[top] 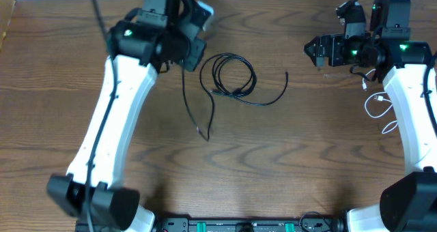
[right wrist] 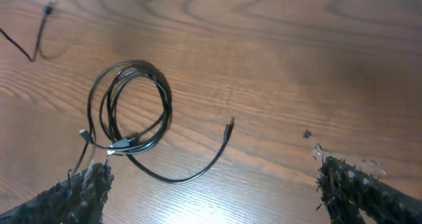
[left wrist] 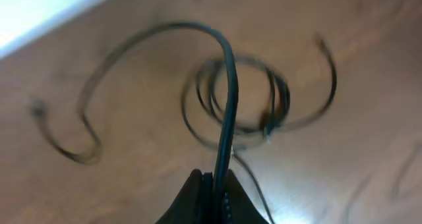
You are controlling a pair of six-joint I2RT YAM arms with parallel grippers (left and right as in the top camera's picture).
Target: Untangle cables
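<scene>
Surface: brown wood-grain table (top: 287,164) with only cords lying on it
Nearest cord bend: the long black cable (top: 186,95) runs from the left gripper (left wrist: 216,184) toward the robot's side of the table. It bends back there and runs on into the coil.
White cable: the short white cable (top: 379,108) lies in loose loops just beside the right arm, well apart from the black ones
Coil: the coiled black cable sits mid-table, wound in a few rings, with its free tail curving out to the right
Left gripper: fingers pressed together on the long black cable, which rises from them and arcs away; this wrist view is blurred
Right gripper (right wrist: 211,178): fingers spread wide with nothing between them, hanging to the right of the coiled black cable
Step in hand: probably drawing the long black cable clear of the rings
How to do it well: pull left, away from the rings, slowly and low. Watch the bend and stop if the rings start to drag. The free right gripper could pin the tail
</scene>
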